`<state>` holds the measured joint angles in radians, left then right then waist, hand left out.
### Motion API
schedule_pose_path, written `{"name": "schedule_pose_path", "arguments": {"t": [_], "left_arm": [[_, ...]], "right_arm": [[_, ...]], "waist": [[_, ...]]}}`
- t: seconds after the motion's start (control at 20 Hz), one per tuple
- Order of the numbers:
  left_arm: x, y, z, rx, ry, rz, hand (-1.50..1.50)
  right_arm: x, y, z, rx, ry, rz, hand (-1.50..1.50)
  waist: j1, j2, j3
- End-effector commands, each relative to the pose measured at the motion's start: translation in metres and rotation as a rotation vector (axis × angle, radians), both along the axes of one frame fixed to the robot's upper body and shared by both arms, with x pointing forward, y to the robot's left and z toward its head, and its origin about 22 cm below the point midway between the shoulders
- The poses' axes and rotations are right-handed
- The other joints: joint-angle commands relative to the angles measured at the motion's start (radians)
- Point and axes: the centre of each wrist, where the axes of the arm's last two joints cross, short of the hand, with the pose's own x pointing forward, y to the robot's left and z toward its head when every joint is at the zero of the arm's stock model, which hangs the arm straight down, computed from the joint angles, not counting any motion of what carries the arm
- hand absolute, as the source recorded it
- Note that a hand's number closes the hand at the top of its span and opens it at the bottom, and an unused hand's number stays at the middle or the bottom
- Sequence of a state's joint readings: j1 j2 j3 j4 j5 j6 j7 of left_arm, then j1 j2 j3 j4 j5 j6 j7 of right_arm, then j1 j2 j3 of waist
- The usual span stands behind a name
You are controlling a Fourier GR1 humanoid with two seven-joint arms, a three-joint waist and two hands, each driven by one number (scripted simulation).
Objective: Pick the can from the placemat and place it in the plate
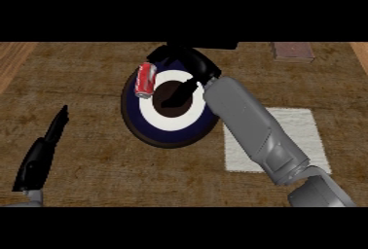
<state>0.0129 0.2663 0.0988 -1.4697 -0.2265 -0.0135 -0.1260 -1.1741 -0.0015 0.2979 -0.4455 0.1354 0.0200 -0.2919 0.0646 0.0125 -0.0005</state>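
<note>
Fingers (167, 54) of the right hand (188, 59) curl beside the red can (146, 80), which lies tilted on the far left rim of the round plate (169, 131); whether they grasp it I cannot tell. That grey forearm (248, 124) crosses the plate's right side, the white placemat (305, 131) bare beside it on the brown desk (86, 136). Left hand (39, 155) rests released at the left edge, a small block (292, 51) far right

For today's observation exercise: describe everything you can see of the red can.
The can is red with a silvery end and pale markings, metal by its look. It is tilted, its silvery end lowest, over the left rim of the plate, which has dark blue and white rings. The right hand is right beside its top; whether the fingers grip it is unclear.
</note>
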Motion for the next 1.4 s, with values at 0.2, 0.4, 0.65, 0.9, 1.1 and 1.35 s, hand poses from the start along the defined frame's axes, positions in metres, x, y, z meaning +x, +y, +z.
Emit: {"name": "schedule_pose_path", "arguments": {"t": [0.2, 0.4, 0.65, 0.9, 1.1, 1.35], "left_arm": [[-0.006, 0.002, 0.000, -0.005, -0.001, 0.028, 0.00], [-0.004, 0.006, -0.001, 0.007, -0.018, 0.019, 0.00], [0.004, -0.007, 0.007, 0.006, -0.017, -0.003, 0.00], [0.002, 0.007, 0.006, 0.001, -0.020, 0.001, 0.00], [0.002, 0.000, 0.004, -0.002, -0.027, -0.005, 0.00], [0.004, -0.006, 0.006, -0.007, -0.026, -0.026, 0.00]], "right_arm": [[0.009, -0.011, 0.008, 0.319, 0.071, -0.156, -1.50], [0.020, -0.046, -0.001, 0.412, 0.120, -0.276, -1.50], [0.034, -0.128, 0.006, 0.611, 0.163, -0.266, -1.50], [0.021, -0.180, -0.030, 0.656, 0.143, -0.239, -1.50], [0.024, -0.209, -0.016, 0.650, 0.086, -0.231, -1.50], [0.015, -0.249, -0.022, 0.621, 0.062, -0.242, -1.50]], "waist": [[-0.017, -0.001, 0.001], [-0.015, 0.009, 0.001], [-0.019, 0.014, 0.002], [-0.008, 0.019, 0.003], [0.013, 0.025, 0.003], [0.022, 0.029, 0.004]]}}
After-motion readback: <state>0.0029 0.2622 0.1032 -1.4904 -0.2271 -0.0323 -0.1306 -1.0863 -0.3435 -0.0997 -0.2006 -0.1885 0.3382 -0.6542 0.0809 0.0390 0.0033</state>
